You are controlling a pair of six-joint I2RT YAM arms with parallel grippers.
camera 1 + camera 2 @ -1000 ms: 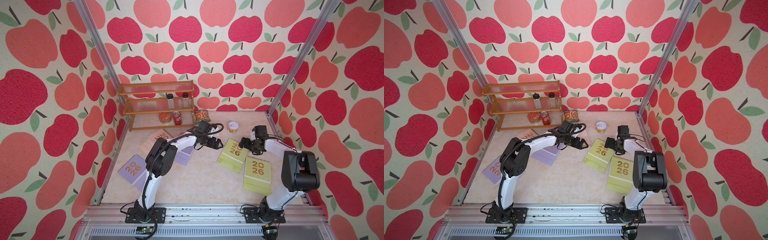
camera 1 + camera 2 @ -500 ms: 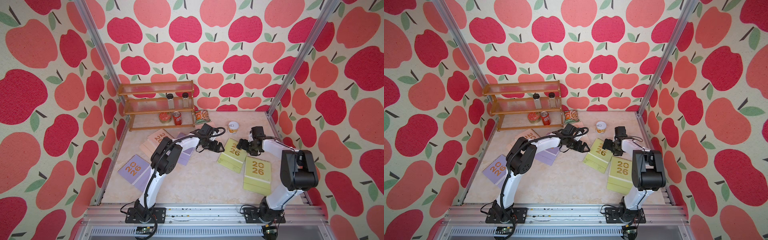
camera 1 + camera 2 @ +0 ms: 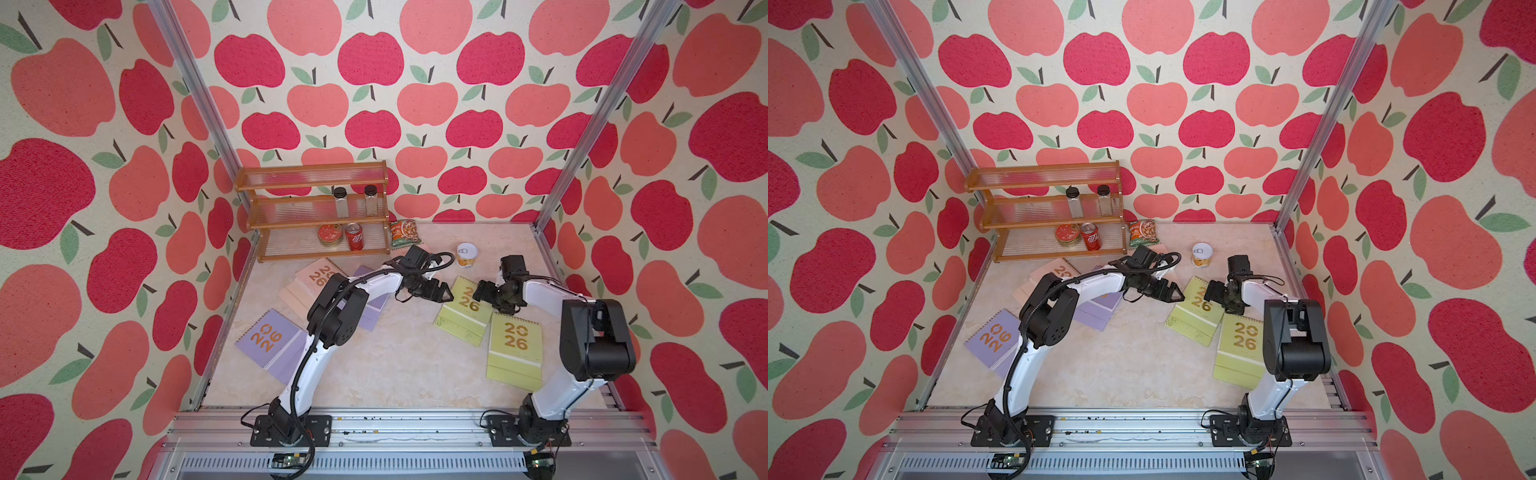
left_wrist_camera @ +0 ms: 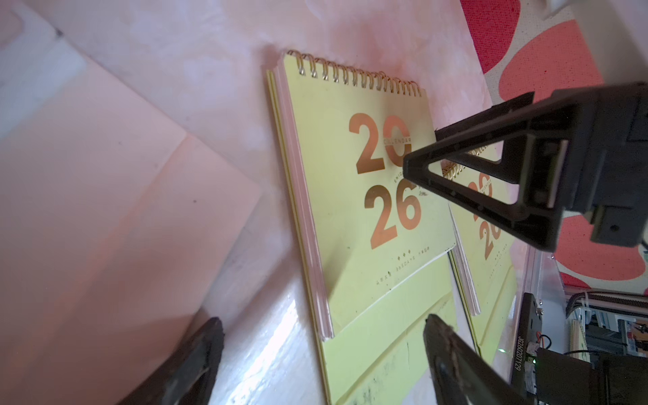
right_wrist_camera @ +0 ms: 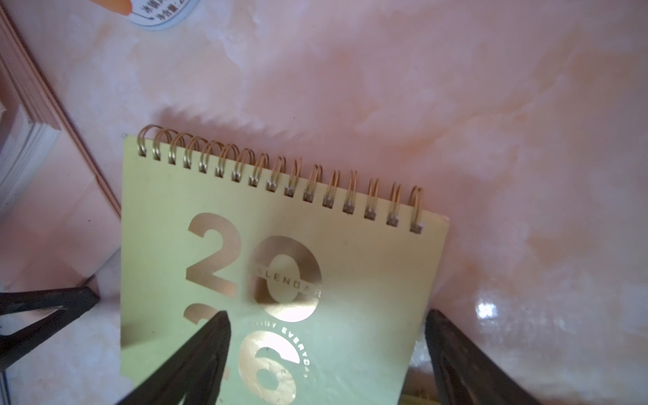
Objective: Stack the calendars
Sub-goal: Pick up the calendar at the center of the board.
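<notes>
Yellow-green calendar (image 3: 459,316) lies flat on the marbled table (image 3: 395,365), directly between the two grippers. At one long side of it is the left gripper (image 3: 445,294); at the opposite side, over the gold numerals, is the right gripper (image 3: 482,291). Both stand with jaws apart and hold nothing.

Its long axis runs slantwise from the spiral binding, the end farthest from both arm bases, back towards them. The grippers face each other across the short axis.

Right wrist view: one finger (image 5: 207,343) is over the "26" and the other is past the cover's side edge, so the jaws straddle that edge. Left wrist view: the left jaws straddle the page-block edge likewise. The right gripper looks nearer the cover. Whether any finger touches it I cannot tell from these angles.

Around:
- The second yellow-green calendar (image 3: 515,349) is just on the arm-base side of the right gripper, its spiral corner meeting the first one's lower end. It could catch on a slide.
- A tin can (image 3: 465,254) stands just beyond the binding, apart.
- One pink calendar lies under the left gripper, close by; the other pink one and the lilac calendars (image 3: 270,338) lie back along the left arm.

Judgement: the next move is a pinch with the left gripper.
</notes>
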